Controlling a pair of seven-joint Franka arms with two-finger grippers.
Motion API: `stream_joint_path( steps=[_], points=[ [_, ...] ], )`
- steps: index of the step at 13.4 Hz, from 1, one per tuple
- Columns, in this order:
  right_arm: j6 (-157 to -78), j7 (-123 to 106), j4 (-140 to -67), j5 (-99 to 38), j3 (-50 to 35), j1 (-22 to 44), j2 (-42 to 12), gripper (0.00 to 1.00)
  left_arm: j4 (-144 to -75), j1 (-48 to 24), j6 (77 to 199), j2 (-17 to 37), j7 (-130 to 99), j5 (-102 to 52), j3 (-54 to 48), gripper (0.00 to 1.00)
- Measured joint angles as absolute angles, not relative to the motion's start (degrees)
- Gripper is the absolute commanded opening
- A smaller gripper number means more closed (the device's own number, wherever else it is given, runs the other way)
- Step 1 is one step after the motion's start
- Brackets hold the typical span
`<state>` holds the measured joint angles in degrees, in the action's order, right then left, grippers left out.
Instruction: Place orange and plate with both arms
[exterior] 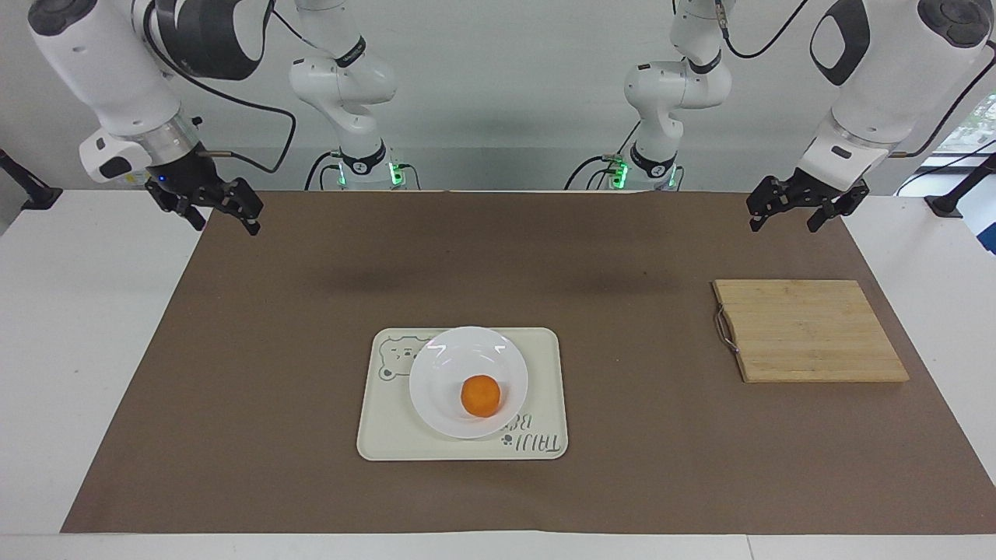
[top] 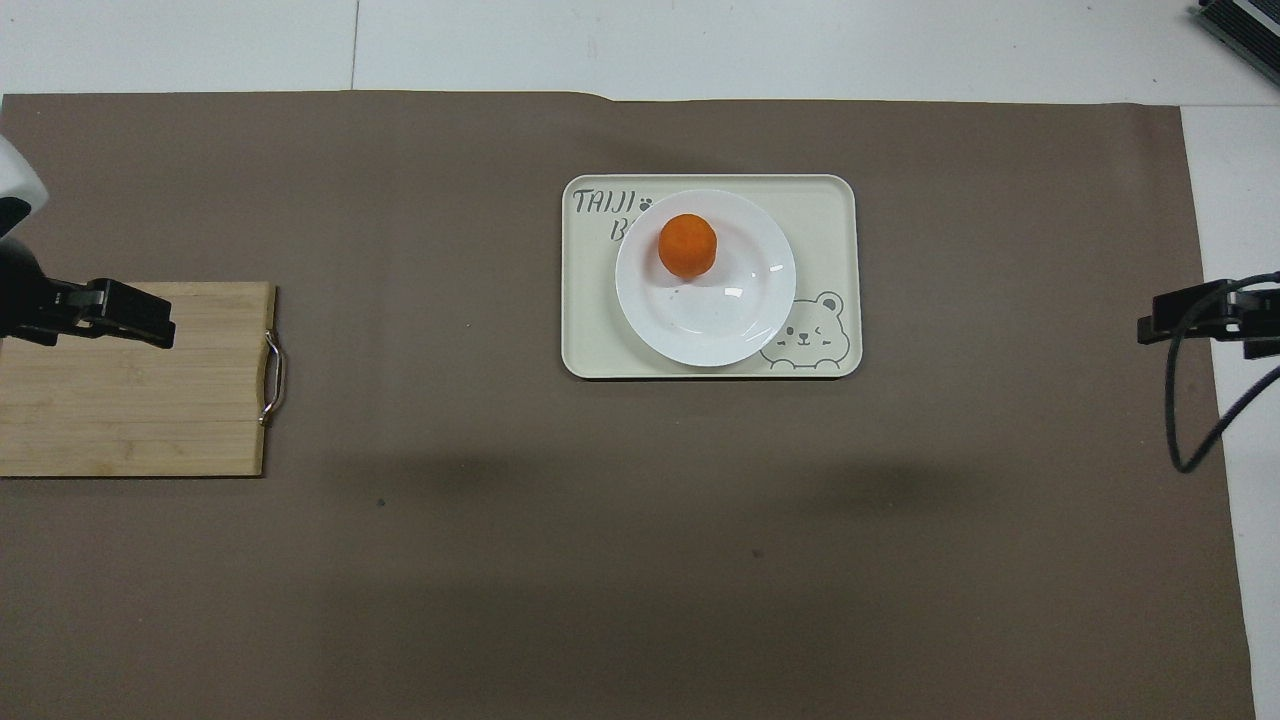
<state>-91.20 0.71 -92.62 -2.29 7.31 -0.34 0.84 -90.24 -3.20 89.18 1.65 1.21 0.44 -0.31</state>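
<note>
On the cream tray [exterior: 545, 365] at mid-worktop the orange [exterior: 481, 395] is seen resting in the plate [exterior: 447, 365]. Both the left claw [exterior: 784, 211] and right claw [exterior: 227, 215] are raised, released and empty, about equally distant.

bright orange fruit [exterior: 481, 395], glossy white plate [exterior: 440, 369], bear-print cream tray [exterior: 545, 389]
</note>
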Motion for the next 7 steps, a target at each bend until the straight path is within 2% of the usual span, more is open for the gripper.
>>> stream_joint_path(
  steps=[3,7],
  points=[
    [-87.04,0.71,-87.37,-2.27,7.27,-0.34,1.99,1.0,-90.24,-3.2,89.18,1.65,1.21,0.44,-0.31,1.0],
    [-86.8,0.71,-86.41,-0.57,6.51,-0.2,2.8,1.0,-90.24,-3.2,89.18,1.65,1.21,0.44,-0.31,1.0]
  ],
)
